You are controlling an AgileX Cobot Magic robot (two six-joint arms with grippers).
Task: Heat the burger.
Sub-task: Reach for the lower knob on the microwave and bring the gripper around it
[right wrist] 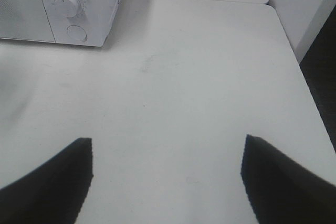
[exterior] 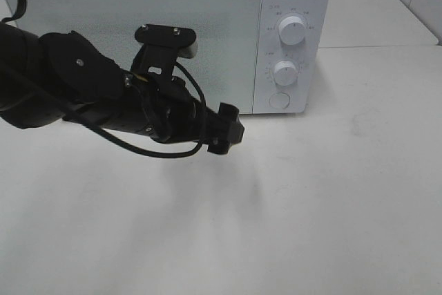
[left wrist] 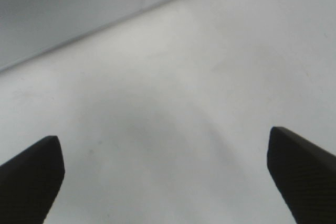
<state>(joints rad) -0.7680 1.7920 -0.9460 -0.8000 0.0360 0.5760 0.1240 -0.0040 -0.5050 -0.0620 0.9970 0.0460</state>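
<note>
Burger unseen, probably behind shut door of white box microwave oven [exterior: 138, 39]. Left claw [exterior: 228, 129] wide open, empty, before door; right claw [right wrist: 168, 148] open, empty. Centre on round white knob [exterior: 284, 72], turn gently.

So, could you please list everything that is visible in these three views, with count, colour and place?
table: one, white, under everything.
microwave: one, white, door shut, at the back of the table.
dials: two, white, stacked on the microwave's right panel.
button: one, white, round, below the dials.
burger: none visible in any view.
left arm: one, black, stretched in front of the microwave door.
cable: one, black, looping along the left arm.
left gripper: one, black, open, empty, above bare table.
right gripper: one, black, open, empty, above bare table.
</note>
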